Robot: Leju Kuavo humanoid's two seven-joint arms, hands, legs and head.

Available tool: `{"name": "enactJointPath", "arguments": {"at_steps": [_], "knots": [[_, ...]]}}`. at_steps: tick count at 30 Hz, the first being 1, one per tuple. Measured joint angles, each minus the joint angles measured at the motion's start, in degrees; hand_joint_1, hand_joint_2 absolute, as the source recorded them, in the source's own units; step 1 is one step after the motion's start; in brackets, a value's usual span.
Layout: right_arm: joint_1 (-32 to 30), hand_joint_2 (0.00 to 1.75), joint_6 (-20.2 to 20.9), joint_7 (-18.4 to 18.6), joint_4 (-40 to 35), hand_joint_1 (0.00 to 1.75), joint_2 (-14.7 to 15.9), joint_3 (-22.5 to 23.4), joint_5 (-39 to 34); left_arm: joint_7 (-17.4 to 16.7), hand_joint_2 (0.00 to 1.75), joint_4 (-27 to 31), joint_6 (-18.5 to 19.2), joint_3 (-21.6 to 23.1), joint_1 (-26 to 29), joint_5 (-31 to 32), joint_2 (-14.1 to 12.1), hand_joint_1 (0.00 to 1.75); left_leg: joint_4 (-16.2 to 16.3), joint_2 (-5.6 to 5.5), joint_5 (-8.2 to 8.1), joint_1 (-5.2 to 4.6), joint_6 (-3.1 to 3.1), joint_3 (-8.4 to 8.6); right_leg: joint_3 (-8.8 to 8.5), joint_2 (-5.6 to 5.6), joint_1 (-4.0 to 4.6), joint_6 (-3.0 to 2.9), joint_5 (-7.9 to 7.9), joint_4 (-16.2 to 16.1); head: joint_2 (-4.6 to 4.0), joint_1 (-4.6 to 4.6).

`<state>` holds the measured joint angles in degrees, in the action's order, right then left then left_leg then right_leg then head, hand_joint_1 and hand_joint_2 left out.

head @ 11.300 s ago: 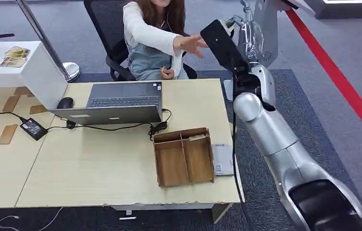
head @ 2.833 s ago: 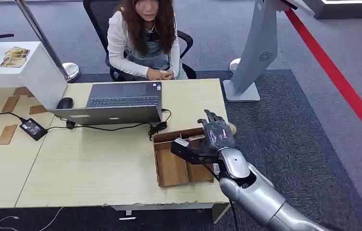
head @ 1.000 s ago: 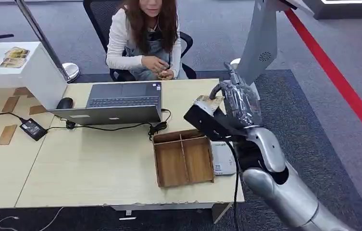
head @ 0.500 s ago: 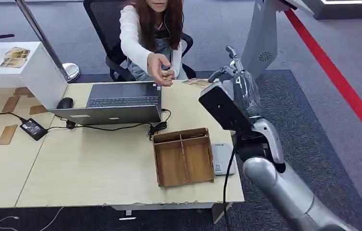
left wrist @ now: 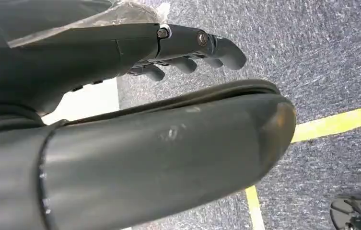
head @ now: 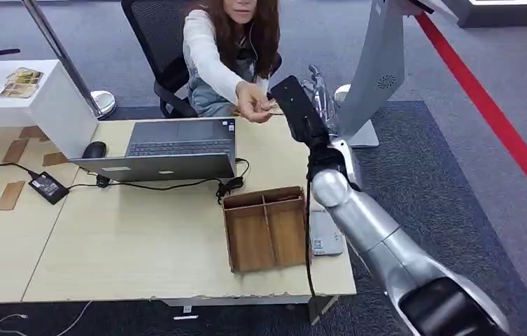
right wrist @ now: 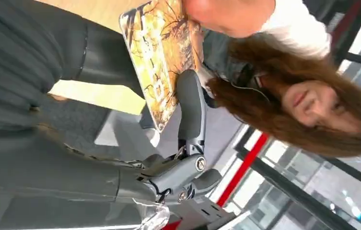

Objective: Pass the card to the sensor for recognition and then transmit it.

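- Handover was the step in hand: the right hand (head: 307,105) was raised over the far right side of the table (head: 141,238), towards the seated person (head: 229,49).
- The card (right wrist: 161,57) lay between a dark finger and the thumb of this hand, while the person's hand (head: 253,105) touched its far end; the grip seemed not yet released.
- The left hand (left wrist: 135,110) hung over the carpet, its fingers open and holding nothing.
- Next move, by judgement: loosen the fingers once the person pulled.
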<state>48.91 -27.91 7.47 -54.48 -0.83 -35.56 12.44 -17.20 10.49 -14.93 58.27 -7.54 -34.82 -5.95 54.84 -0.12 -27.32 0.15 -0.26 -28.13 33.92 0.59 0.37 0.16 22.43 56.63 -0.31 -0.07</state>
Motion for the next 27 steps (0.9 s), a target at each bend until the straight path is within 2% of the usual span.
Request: {"name": "enactJointPath", "arguments": {"at_steps": [6,8,9,10,11,20,27], "knots": [[1.31,1.75,-0.63,-0.83,7.91,1.54,-2.62,-0.02,-0.26,-0.22,0.0,0.0,0.17,0.24,0.06,-0.04,0.0,0.0,0.0,0.0,0.0,-0.01,0.0,0.0,0.0,0.0,-0.01,0.0,0.0,0.0,0.0,0.0],[1.63,1.75,-0.72,-0.98,9.85,1.43,-3.12,-0.02,-0.26,-0.37,0.0,0.0,0.41,0.46,0.1,-0.02,0.04,0.0,0.0,0.0,0.0,-0.01,0.0,0.0,0.0,0.0,-0.01,0.0,0.0,0.0,0.0,0.0],[1.67,1.75,-0.74,-1.03,10.36,1.43,-3.28,-0.04,-0.26,-0.42,0.0,0.0,0.44,0.48,0.13,-0.02,0.07,0.0,0.0,-0.01,0.0,-0.01,0.0,0.0,0.0,-0.01,-0.01,0.0,0.0,0.0,0.0,0.0],[1.69,1.75,-0.74,-1.05,10.94,0.56,-3.45,-0.04,-0.26,-0.44,0.0,0.0,0.48,0.55,0.16,-0.02,0.09,0.0,0.01,-0.01,0.0,0.0,0.0,-0.01,0.01,-0.01,-0.01,0.0,0.0,0.0,-0.02,0.0],[1.69,1.75,-0.74,-1.07,11.34,0.03,-3.58,-0.07,-0.28,-0.44,0.0,0.0,0.5,0.63,0.16,-0.02,0.09,0.0,0.01,-0.01,0.0,0.0,0.0,-0.02,0.02,-0.01,-0.01,0.0,0.0,0.0,0.0,0.0],[1.77,1.75,-1.59,-3.04,12.52,0.0,-4.26,-0.11,-1.86,-0.24,0.0,0.0,0.5,0.98,0.14,0.02,0.13,0.0,0.0,0.01,-0.02,-0.01,-0.01,-0.03,0.06,0.02,0.0,0.01,0.01,-0.01,0.0,0.0],[-1.14,1.75,-3.41,-3.85,5.47,0.0,-4.13,-0.13,-2.1,-1.03,0.0,0.0,0.57,0.98,0.19,-0.17,0.13,0.0,0.0,0.01,-0.02,-0.01,-0.01,0.0,0.06,0.02,0.0,0.0,0.0,-0.01,0.0,0.0]]}}
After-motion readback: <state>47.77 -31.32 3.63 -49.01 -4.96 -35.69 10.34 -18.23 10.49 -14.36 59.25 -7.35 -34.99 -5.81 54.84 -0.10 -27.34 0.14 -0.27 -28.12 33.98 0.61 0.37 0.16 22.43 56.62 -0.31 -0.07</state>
